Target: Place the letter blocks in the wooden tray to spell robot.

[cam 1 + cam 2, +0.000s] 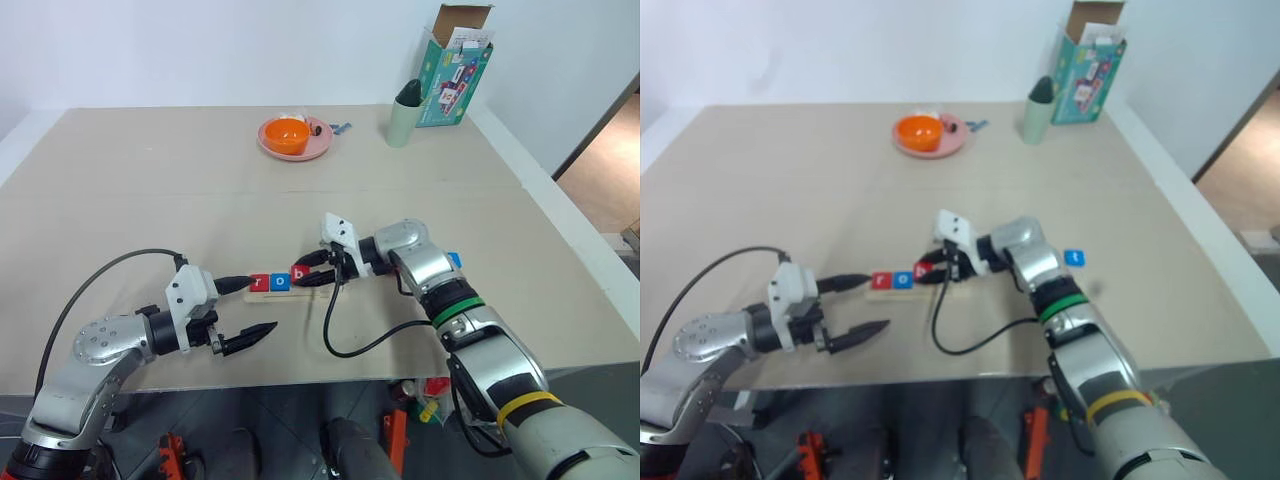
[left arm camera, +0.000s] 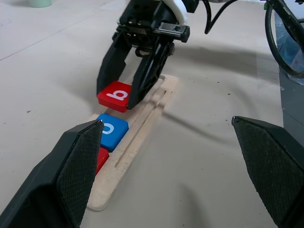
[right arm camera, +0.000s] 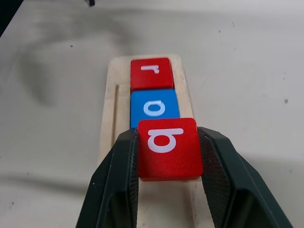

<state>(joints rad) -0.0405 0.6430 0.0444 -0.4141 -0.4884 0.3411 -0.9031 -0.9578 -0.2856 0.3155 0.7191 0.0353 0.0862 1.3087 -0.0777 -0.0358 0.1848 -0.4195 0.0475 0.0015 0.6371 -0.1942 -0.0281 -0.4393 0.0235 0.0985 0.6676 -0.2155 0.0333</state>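
Note:
The wooden tray [image 3: 107,118] lies near the table's front edge, seen also as the tray [image 1: 268,295]. In it sit a red r block [image 3: 151,72] and, beside it, a blue o block [image 3: 155,108]. My right gripper [image 3: 167,137] is shut on a red b block [image 3: 167,151], holding it at the tray right after the o; I cannot tell whether it rests on the wood. A blue t block [image 1: 1074,258] lies on the table to the right of my right arm. My left gripper [image 1: 262,305] stands open and empty at the tray's left end.
At the back of the table, a pink plate [image 1: 318,146] holds an orange bowl [image 1: 287,134]. A green cup [image 1: 403,115] and an open teal box [image 1: 455,70] stand at the back right. A black cable [image 1: 365,345] loops on the table below my right wrist.

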